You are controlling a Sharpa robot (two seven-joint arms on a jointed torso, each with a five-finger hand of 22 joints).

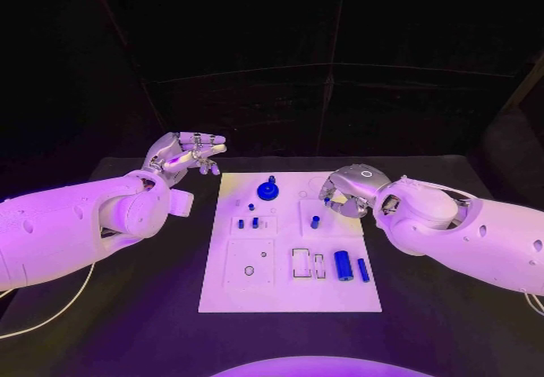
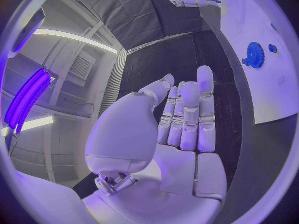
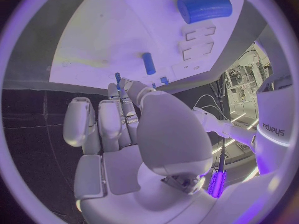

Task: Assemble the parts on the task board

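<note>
The task board (image 1: 290, 294) is lying mid-frame on the tabletop (image 1: 148, 298) in the head view, carrying a blue gear (image 1: 267, 190) near its top, a large blue cylinder (image 1: 343, 265) and a thinner blue peg (image 1: 363, 269) at lower right. My right hand (image 1: 346, 188) is hovering over the board's upper right edge; the right wrist view is showing a small blue pin (image 3: 117, 78) at its fingertips, though I cannot tell whether they are pinching it. My left hand (image 1: 187, 153) is hanging off the board's upper left, fingers loosely extended together, holding nothing.

A white task board (image 1: 227, 292) on the black desk (image 1: 136, 314) carries blue parts: a gear (image 1: 267, 190), a thick cylinder (image 1: 343, 265), a slim peg (image 1: 363, 269); both arms are white, hands silver.
</note>
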